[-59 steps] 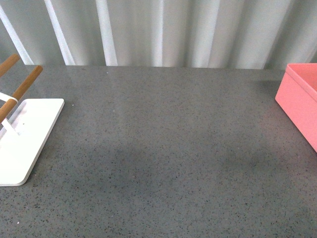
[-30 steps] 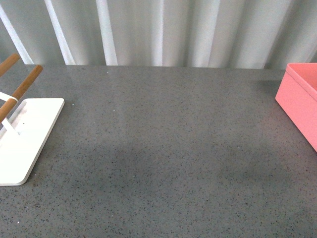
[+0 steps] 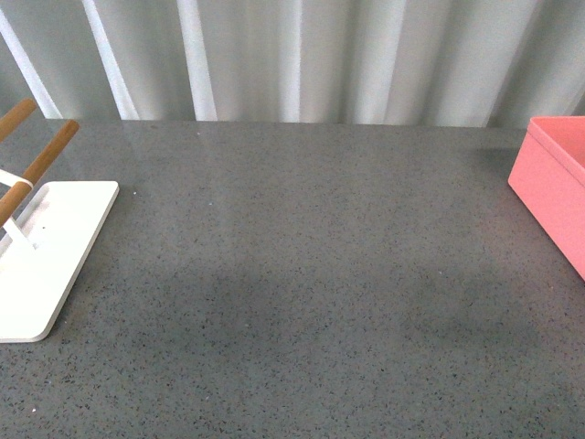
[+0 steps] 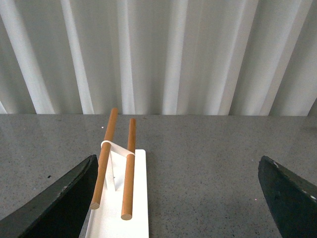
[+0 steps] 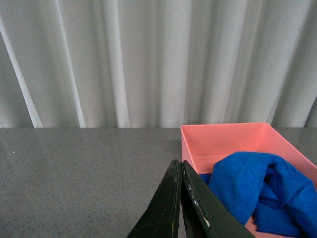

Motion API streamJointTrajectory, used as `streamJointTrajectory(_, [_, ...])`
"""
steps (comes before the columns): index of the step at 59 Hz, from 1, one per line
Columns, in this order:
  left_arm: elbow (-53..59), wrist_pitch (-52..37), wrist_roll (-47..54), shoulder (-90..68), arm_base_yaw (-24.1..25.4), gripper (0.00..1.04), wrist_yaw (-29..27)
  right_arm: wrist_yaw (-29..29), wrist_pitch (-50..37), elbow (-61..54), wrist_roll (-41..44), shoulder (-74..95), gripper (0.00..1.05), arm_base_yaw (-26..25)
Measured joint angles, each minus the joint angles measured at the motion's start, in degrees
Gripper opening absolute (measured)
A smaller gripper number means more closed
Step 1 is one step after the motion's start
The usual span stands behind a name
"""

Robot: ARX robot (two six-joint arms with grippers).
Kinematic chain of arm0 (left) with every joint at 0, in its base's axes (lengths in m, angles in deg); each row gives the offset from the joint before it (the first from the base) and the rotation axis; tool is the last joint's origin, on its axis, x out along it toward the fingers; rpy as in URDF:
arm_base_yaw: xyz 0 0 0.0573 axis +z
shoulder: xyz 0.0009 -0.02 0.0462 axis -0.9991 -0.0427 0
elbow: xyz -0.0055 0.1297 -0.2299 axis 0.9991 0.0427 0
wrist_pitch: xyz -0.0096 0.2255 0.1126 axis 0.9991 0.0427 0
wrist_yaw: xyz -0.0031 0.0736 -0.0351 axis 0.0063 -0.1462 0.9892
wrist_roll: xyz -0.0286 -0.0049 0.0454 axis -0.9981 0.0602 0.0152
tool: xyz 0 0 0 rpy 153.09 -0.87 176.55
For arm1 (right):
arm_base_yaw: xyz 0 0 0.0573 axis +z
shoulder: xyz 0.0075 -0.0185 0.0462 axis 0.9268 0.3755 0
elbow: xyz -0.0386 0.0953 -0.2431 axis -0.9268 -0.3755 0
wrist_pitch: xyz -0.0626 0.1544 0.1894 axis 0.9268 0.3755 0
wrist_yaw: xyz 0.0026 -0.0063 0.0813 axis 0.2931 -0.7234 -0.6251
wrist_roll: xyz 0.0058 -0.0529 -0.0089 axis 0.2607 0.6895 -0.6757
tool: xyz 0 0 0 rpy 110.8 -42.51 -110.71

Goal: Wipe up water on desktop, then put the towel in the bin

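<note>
Pale pleated curtain (image 3: 302, 59) behind a dark grey speckled desktop (image 3: 311, 274). In the front view we see no arm, no towel and no clear puddle; only faint darker patches near the middle, which could be shadow or damp, we cannot tell which.

At the left edge of the desktop: flat white stand (image 3: 41, 256) carrying 2 wooden rods (image 4: 116, 161), also seen from the left wrist view. At the right edge: salmon-pink bin (image 3: 558, 187).

Right wrist view: blue microfibre towel (image 5: 257, 191) lies crumpled inside the bin (image 5: 223, 134), piled against the nearer part and the side wall, with bare pink floor left at the far end. No clean long axis; the heap is bunched, and its folds seem to run loosely along the bin's length.

Tools:
- Right gripper (image 5: 181, 198): fingers pressed together, holding nothing, just outside the bin's near corner.
- Left gripper (image 4: 178, 198): fingers spread wide, empty, facing the stand.

Progress, our judgement: wiping looks finished and the towel is deposited, so both of the 2 steps appear done. Nothing obvious remains beyond parking the arms.
</note>
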Motion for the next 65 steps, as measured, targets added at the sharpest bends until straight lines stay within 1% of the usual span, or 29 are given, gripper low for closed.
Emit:
streamJointTrajectory(5, [0.0, 0.0, 0.0, 0.0, 0.0, 0.98, 0.0, 0.0, 2.23, 0.04, 0.0, -2.1, 0.03, 0.0])
streamJointTrajectory(8, [0.0, 0.0, 0.0, 0.0, 0.0, 0.98, 0.0, -0.02, 8.79, 0.02, 0.0, -6.75, 0.03, 0.0])
streamJointTrajectory(10, [0.0, 0.0, 0.0, 0.0, 0.0, 0.98, -0.02, 0.0, 10.36, 0.02, -0.02, -8.41, 0.03, 0.0])
streamJointTrajectory(23, [0.0, 0.0, 0.0, 0.02, 0.0, 0.98, 0.0, 0.15, 10.82, 0.02, 0.0, -10.45, 0.04, 0.0])
streamJointTrajectory(29, [0.0, 0.0, 0.0, 0.07, 0.0, 0.98, -0.02, 0.13, 10.82, 0.02, -0.02, -10.45, 0.2, 0.0])
streamJointTrajectory(34, [0.0, 0.0, 0.0, 0.07, 0.0, 0.98, 0.0, 0.15, 10.82, 0.02, -0.02, -10.45, 0.36, 0.0])
streamJointTrajectory(35, [0.0, 0.0, 0.0, 0.07, 0.0, 0.98, 0.0, 0.15, 10.82, 0.02, -0.02, -10.45, 0.38, 0.0])
streamJointTrajectory(37, [0.0, 0.0, 0.0, 0.07, 0.0, 0.98, 0.0, 0.15, 10.82, 0.02, -0.02, -10.45, 0.45, 0.0])
streamJointTrajectory(38, [0.0, 0.0, 0.0, 0.07, 0.0, 0.98, 0.0, 0.15, 10.82, 0.02, -0.02, -10.45, 0.47, 0.0])
streamJointTrajectory(40, [0.0, 0.0, 0.0, 0.07, 0.0, 0.98, 0.0, 0.13, 10.82, 0.02, -0.02, -10.45, 0.54, 0.0])
streamJointTrajectory(41, [0.0, 0.0, 0.0, 0.07, 0.0, 0.98, -0.02, 0.13, 10.82, 0.02, -0.02, -10.45, 0.56, 0.0])
streamJointTrajectory(44, [0.0, 0.0, 0.0, 0.07, 0.0, 0.98, -0.02, 0.13, 10.82, 0.02, -0.02, -10.45, 0.66, 0.0])
streamJointTrajectory(48, [0.0, 0.0, 0.0, 0.07, 0.0, 0.98, -0.02, 0.13, 10.84, 0.02, -0.02, -10.47, 0.77, 0.0])
streamJointTrajectory(49, [0.0, 0.0, 0.02, 0.07, 0.0, 0.98, -0.02, 0.13, 10.82, 0.02, -0.02, -10.45, 0.81, 0.0])
streamJointTrajectory(51, [0.0, 0.0, 0.0, 0.07, 0.0, 0.98, 0.0, 0.15, 10.82, 0.02, -0.02, -10.45, 0.86, 0.0])
streamJointTrajectory(55, [0.0, 0.0, 0.0, 0.07, 0.0, 0.98, 0.0, 0.13, 10.84, 0.02, -0.04, -10.47, 0.98, 0.0])
streamJointTrajectory(57, [0.0, 0.0, 0.0, 0.07, 0.0, 0.98, 0.0, 0.13, 10.82, 0.02, -0.09, -10.45, 1.0, 0.0])
streamJointTrajectory(61, [0.0, 0.0, 0.0, 0.07, 0.0, 0.98, 0.0, 0.13, 10.84, 0.02, -0.04, -10.47, 0.97, 0.0])
streamJointTrajectory(65, [0.0, 0.0, 0.0, 0.07, 0.0, 0.98, -0.02, 0.15, 10.82, 0.02, -0.07, -10.45, 0.98, 0.0])
